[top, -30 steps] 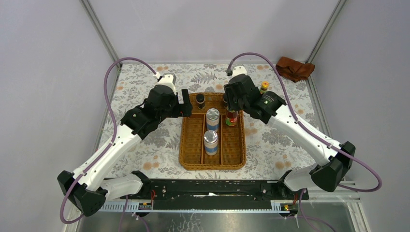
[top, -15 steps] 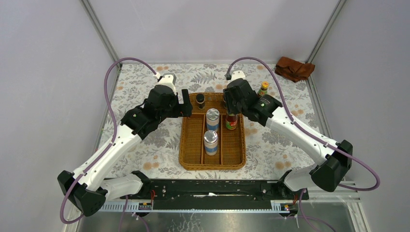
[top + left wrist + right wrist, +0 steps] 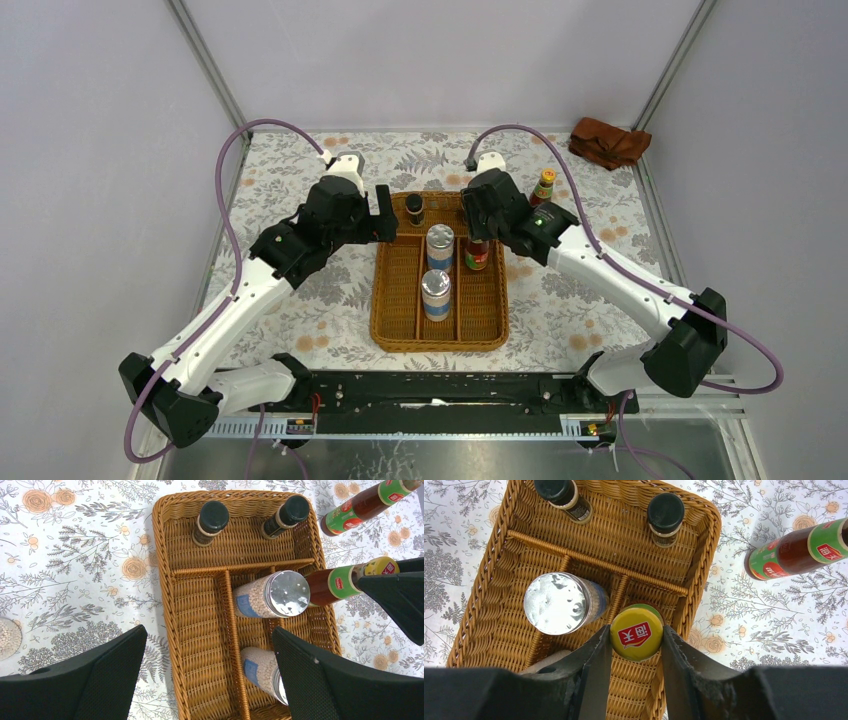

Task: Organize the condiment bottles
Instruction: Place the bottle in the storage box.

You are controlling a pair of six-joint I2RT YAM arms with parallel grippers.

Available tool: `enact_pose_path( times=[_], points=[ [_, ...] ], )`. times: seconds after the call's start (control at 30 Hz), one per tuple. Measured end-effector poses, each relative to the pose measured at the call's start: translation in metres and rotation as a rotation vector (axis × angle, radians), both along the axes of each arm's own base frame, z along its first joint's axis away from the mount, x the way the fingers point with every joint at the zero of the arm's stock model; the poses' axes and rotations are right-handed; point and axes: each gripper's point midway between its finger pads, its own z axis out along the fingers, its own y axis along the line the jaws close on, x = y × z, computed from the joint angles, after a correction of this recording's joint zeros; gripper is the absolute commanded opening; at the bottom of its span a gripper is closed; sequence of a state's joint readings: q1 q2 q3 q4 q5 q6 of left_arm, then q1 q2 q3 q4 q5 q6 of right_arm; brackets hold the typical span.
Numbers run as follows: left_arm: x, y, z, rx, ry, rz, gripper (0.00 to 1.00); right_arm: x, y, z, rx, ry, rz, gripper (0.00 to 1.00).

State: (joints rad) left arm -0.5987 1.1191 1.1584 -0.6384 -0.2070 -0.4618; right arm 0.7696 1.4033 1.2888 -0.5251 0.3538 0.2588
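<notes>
While the right pincer (image 3: 635, 630) pinches the yellow cap of a red sauce bottle (image 3: 636, 637) standing upright in the wicker tray (image 3: 710, 527) (right-hand compartment), a silver-lidded shaker (image 3: 555, 603) stands just left of its fingers. Beyond the fingertips, two dark black-capped bottles (image 3: 665, 512) occupy the far compartment. To its right, the second sauce bottle (image 3: 796, 552) stands on the table (image 3: 774, 630). The left pincer (image 3: 207, 637) hangs spread wide above the tray, gripping nothing.
</notes>
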Motion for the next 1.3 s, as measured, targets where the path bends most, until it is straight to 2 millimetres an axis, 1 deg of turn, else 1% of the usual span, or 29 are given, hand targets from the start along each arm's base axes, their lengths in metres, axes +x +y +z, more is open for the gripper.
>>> enact_pose_path(
  times=[0.33, 1.27, 1.3],
  points=[
    [-0.001, 0.001, -0.001, 0.003, 0.004, 0.000, 0.99, -0.002, -0.002, -0.012, -0.010, 0.010, 0.000, 0.00],
    [-0.001, 0.001, -0.002, 0.006, 0.007, 0.000, 0.99, -0.001, -0.001, -0.021, -0.006, 0.007, -0.001, 0.00],
    [-0.001, 0.001, -0.002, 0.006, 0.007, 0.000, 0.99, -0.002, -0.002, -0.022, -0.008, 0.009, -0.001, 0.02]
  ],
)
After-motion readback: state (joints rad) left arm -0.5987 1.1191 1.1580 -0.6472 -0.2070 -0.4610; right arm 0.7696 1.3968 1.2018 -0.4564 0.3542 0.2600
